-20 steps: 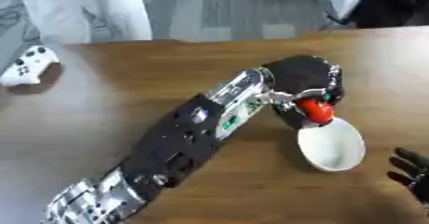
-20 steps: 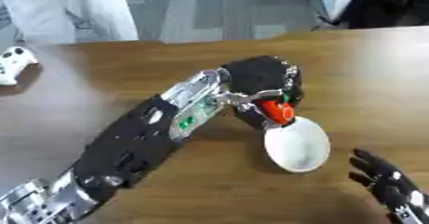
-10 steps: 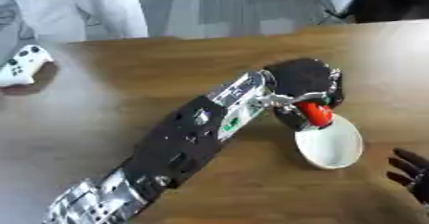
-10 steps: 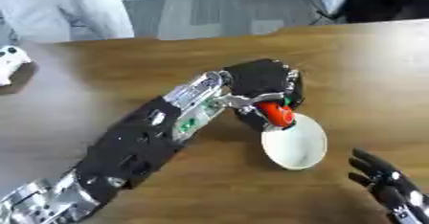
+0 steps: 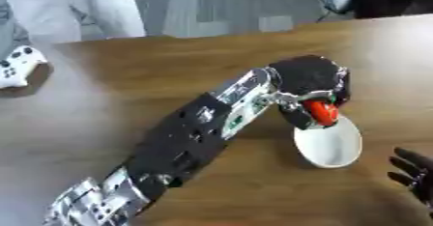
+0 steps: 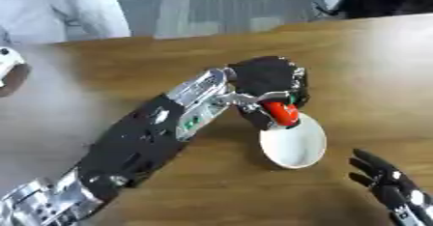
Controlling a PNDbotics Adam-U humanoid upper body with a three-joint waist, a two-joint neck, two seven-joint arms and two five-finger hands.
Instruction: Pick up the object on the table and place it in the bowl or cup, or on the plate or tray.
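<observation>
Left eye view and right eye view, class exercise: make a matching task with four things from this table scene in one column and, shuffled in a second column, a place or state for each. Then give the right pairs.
Things:
1. left hand
2. red object
3. white bowl
4. right hand

Places or states:
A. idle and open at the lower right corner
B. held over the far rim of the bowl
C. standing on the wooden table, nothing in it
D. curled round the red thing

Pairs: 1-D, 2-B, 3-C, 4-A
</observation>
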